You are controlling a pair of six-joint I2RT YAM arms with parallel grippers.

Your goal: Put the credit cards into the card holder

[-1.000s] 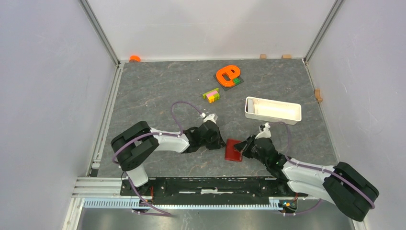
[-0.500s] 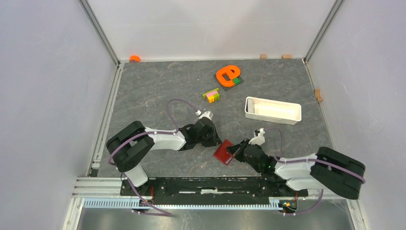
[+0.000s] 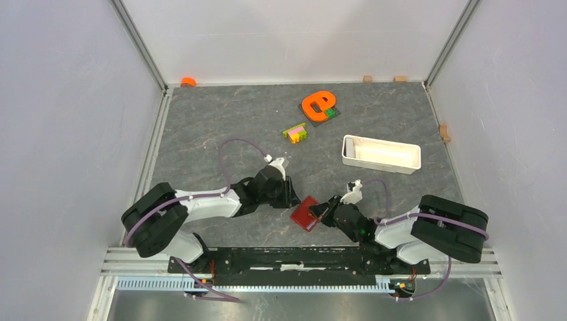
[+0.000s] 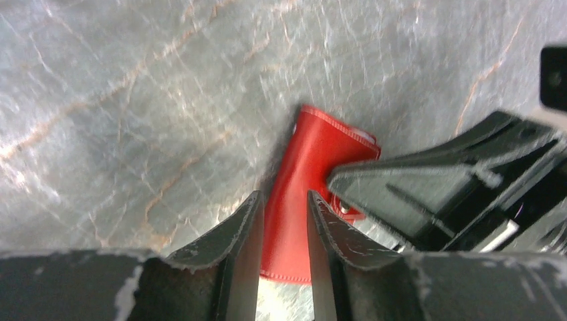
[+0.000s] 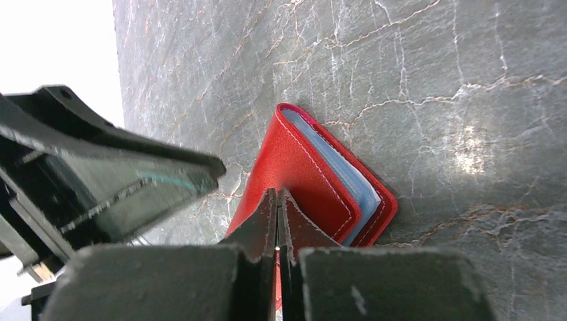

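The card holder [image 3: 304, 214] is a red folded wallet near the table's front middle, with light-blue inner sleeves [image 5: 348, 177] showing at its edge. My right gripper [image 3: 319, 214] [image 5: 276, 194] is shut on the near part of the card holder [image 5: 294, 160] from the right. My left gripper [image 3: 292, 196] [image 4: 284, 200] hovers just left of it. Its jaws stand a little apart, and the red card holder [image 4: 314, 167] shows through the gap without touching them. The credit cards are out of view.
A white oblong tray [image 3: 381, 154] stands at the right. Multicoloured toy bricks [image 3: 295, 132] and an orange letter shape [image 3: 317, 103] lie further back. Small wooden blocks [image 3: 444, 132] sit along the right and back edges, and an orange cap [image 3: 188, 81] in the back-left corner.
Both arms have swung left. The card holder slid left with the right gripper and turned to sit cornerwise. The left jaws have parted and no longer touch it.
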